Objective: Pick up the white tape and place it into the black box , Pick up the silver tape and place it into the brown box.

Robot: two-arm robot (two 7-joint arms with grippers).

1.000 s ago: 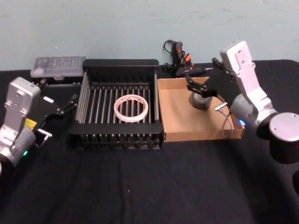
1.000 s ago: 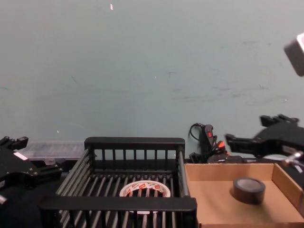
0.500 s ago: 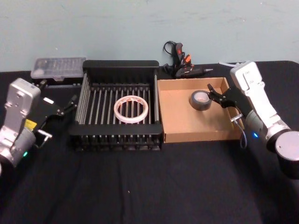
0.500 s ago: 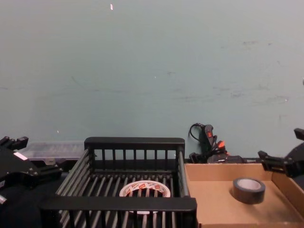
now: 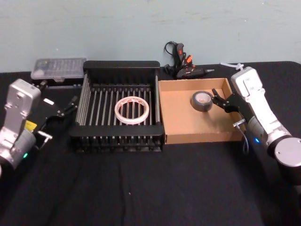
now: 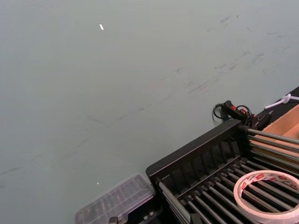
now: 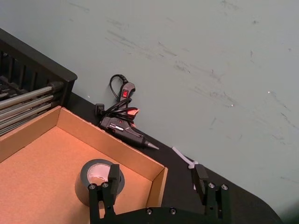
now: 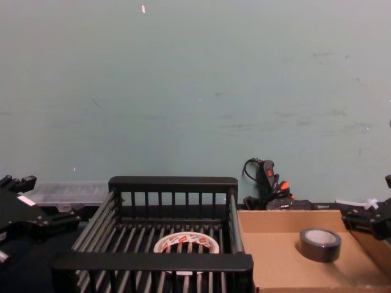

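Observation:
The white tape (image 5: 132, 110) (image 8: 186, 243) (image 6: 266, 196) lies flat on the barred floor of the black box (image 5: 121, 65) (image 8: 173, 182) (image 6: 196, 151). In the brown box (image 5: 188, 123) (image 8: 275, 259) (image 7: 37, 177), the silver tape (image 5: 201, 100) (image 8: 319, 244) (image 7: 99, 182) rests near the middle, a little toward the back. My right gripper (image 5: 217, 98) (image 7: 156, 186) (image 8: 366, 220) is open and empty, just right of the silver tape at the box's right wall, not touching the roll. To the left of the black box, my left gripper (image 5: 66, 107) (image 8: 43, 223) stays open and empty.
A black and orange glue gun (image 5: 181, 61) (image 7: 124, 126) (image 8: 269, 183) lies behind the brown box by the wall. A clear plastic case (image 5: 59, 67) (image 6: 117, 203) (image 8: 67, 192) sits at the back left. A white zip tie (image 5: 231, 65) (image 7: 184, 158) lies back right.
My right gripper has drawn back from above the silver tape to the brown box's right wall. The roll stays lying in the box. The left arm has not moved.

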